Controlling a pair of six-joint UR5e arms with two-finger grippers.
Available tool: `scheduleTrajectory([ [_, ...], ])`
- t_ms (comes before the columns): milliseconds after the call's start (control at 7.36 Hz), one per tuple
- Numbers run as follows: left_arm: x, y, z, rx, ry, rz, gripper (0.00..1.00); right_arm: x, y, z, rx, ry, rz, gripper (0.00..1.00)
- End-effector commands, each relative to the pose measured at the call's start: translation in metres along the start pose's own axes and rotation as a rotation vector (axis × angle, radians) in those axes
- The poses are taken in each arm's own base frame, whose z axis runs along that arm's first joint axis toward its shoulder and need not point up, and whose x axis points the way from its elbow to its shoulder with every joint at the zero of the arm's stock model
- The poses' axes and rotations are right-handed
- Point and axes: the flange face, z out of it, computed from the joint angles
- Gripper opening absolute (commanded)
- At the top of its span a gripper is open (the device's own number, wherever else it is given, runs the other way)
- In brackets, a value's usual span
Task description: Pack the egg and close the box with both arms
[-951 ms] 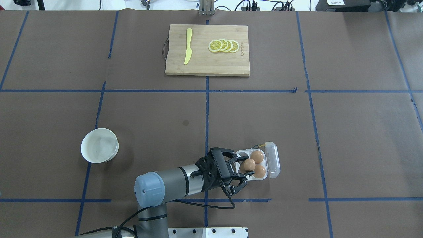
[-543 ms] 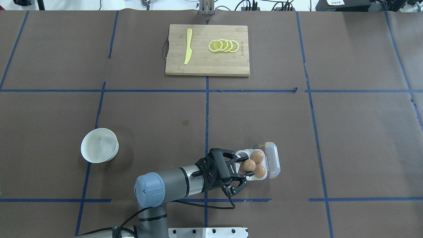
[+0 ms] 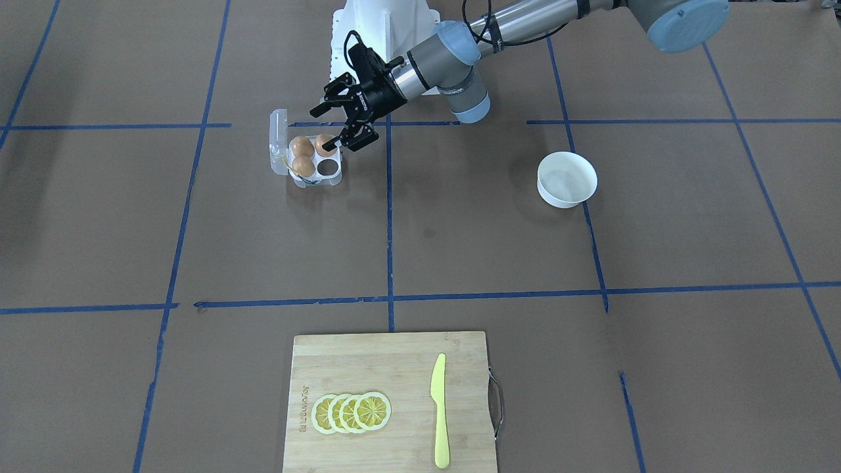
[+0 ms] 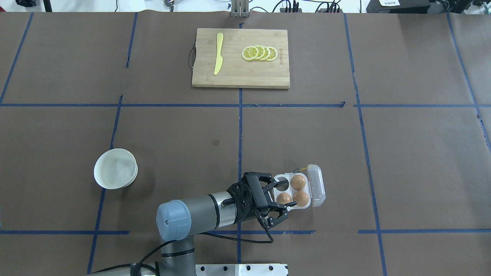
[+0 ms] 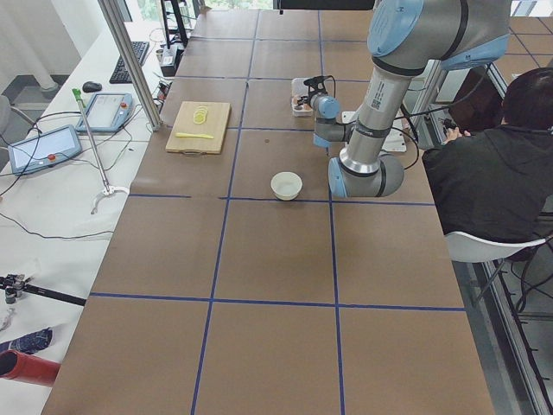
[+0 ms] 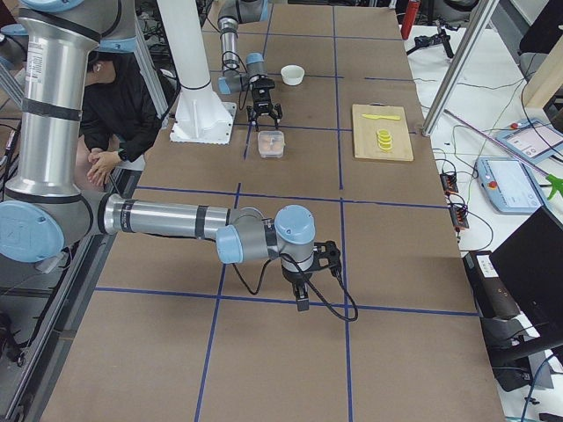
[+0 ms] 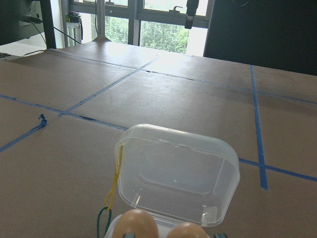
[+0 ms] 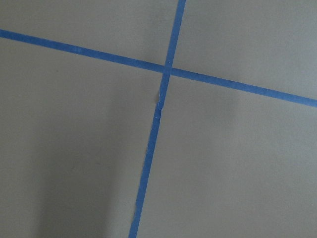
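Note:
The clear egg carton (image 4: 282, 184) lies near the table's front edge with its hinged lid (image 4: 318, 186) open to the right. Three orange-brown eggs sit in its cells; the one in the near-left cell (image 4: 284, 198) lies between my left gripper's spread fingers. My left gripper (image 4: 281, 201) is open and empty, level with the carton's left side; it also shows in the front-facing view (image 3: 335, 128). The far-left cell (image 3: 326, 169) is empty. The left wrist view shows the upright lid (image 7: 178, 173) and two egg tops. My right gripper (image 6: 303, 286) hangs low over bare table far to the right; it is open and empty.
A white bowl (image 4: 115, 168) stands to the left of my left arm. A wooden cutting board (image 4: 238, 74) with a yellow knife (image 4: 218, 53) and lemon slices (image 4: 259, 53) lies at the far side. A yellow-green band (image 7: 114, 191) hangs at the carton's hinge.
The egg held between my left gripper's fingers above the carton now sits in the near-left cell. The jaws have opened and let it go.

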Motion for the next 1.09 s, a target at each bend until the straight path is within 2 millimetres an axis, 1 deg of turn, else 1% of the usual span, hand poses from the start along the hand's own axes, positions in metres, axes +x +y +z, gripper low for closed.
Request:
scheduleTrajectory([
  [0,-0.011,-0.012,-0.003,0.013,-0.015,-0.008,1.0,0.0,0.0,0.0,0.0,0.0,0.0,1.0],
  [136,-0.028,-0.019,-0.009,-0.006,-0.039,-0.013,1.0,0.0,0.0,0.001,-0.001,0.0,0.001,1.0],
  [272,-0.042,-0.033,-0.015,-0.086,-0.046,-0.006,1.0,0.0,0.0,0.001,-0.001,0.0,0.001,1.0],
  [407,-0.059,-0.048,-0.034,-0.165,-0.062,-0.035,1.0,0.001,0.001,0.001,-0.002,-0.002,0.002,1.0],
  [543,-0.07,-0.077,-0.05,-0.246,-0.084,-0.083,1.0,0.001,0.001,0.002,-0.004,0.0,0.003,1.0],
  [679,-0.096,-0.107,-0.066,-0.36,-0.149,-0.124,1.0,0.002,0.001,0.002,-0.005,-0.002,0.004,1.0],
  [815,-0.127,-0.135,-0.091,-0.474,-0.207,-0.156,1.0,0.002,0.001,0.002,-0.005,-0.002,0.004,1.0],
  [951,-0.179,-0.16,-0.132,-0.592,-0.307,-0.209,1.0,0.003,0.002,0.004,-0.008,-0.002,0.007,1.0],
])
